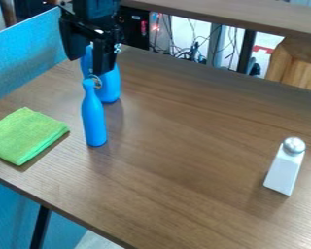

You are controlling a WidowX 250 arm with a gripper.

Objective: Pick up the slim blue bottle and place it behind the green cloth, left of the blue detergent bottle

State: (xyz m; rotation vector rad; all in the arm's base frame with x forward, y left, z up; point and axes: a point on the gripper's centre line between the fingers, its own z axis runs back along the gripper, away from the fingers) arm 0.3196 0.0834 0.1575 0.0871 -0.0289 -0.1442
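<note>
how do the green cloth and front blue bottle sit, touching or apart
Apart. The camera view shows a strip of wooden table between the green cloth and the front blue bottle.

Shows a smooth, wood-grained tabletop (pixel 178 146) with a soft sheen, and a folded cloth (pixel 28 135) with a slightly rough, fuzzy weave. Also shows a front bottle (pixel 95 119) and a rear bottle (pixel 111 86), smooth and near-matt, plus a smooth, matt shaker (pixel 285 170) with a glossy, metallic-looking knob (pixel 294 145), and plastic-looking black parts on the gripper (pixel 89 65).
</note>
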